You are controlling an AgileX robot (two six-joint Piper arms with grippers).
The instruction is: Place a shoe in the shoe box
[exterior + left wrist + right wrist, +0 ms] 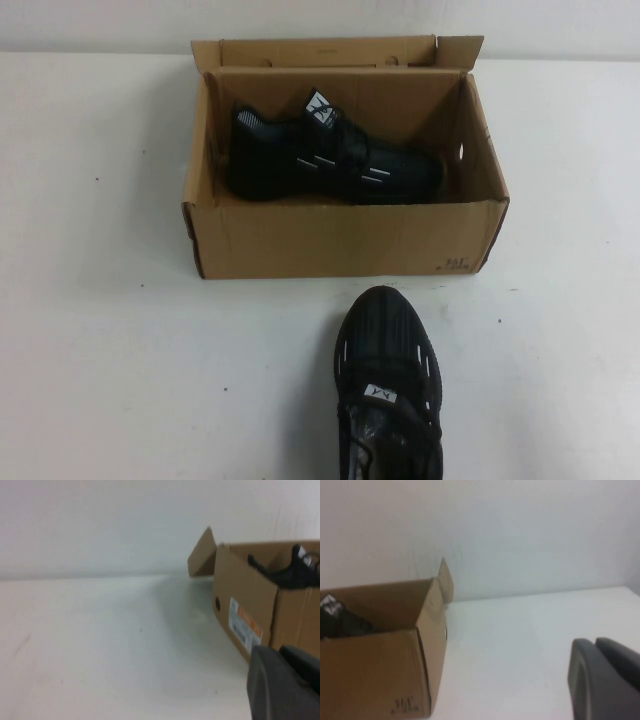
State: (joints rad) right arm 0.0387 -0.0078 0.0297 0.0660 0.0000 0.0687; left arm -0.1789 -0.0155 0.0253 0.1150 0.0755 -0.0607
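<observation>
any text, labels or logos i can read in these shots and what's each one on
No text can be quoted as it reads.
Shoe box: small black print at a lower front corner, too blurred to read.
Shoe box end wall: white and orange sticker, too blurred.
Shoe in the box: white logo tag, a mark and no letters.
Shoe on the table: the same tag.
Left gripper and right gripper, both shut: no markings.

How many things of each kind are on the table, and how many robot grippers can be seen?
Black sneakers: 2, one inside the shoe box at, one on the table in front of it
Cardboard shoe boxes: 1
Grippers: 2, left gripper and right gripper, both shut and away from the shoes
Total: 5
</observation>
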